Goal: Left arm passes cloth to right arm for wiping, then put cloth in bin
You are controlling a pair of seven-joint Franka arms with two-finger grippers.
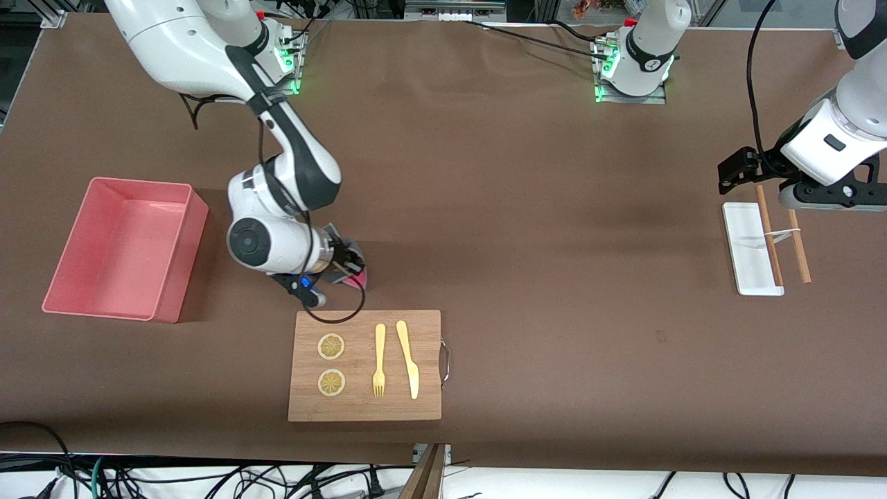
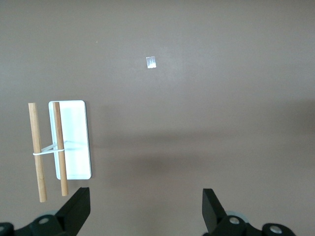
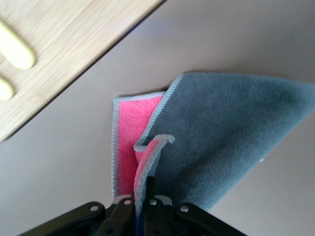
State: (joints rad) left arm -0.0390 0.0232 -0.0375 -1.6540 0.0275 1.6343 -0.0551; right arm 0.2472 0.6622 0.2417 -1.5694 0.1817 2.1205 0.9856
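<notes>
Now our right gripper (image 1: 344, 267) pinches the cloth (image 3: 216, 132) above the table beside the cutting board (image 1: 365, 366)'s edge. Left gripper (image 2: 146, 209) waits open over bare table beside the white tray (image 2: 74, 140).

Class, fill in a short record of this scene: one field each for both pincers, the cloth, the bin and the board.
right pincer: shut on cloth, beside the board's farther edge
left pincer: open, waiting over bare table beside white tray
cloth: grey, pink underside folded up
bin: at the right arm's side
cutting board: fork, knife, two lemon slices
</notes>
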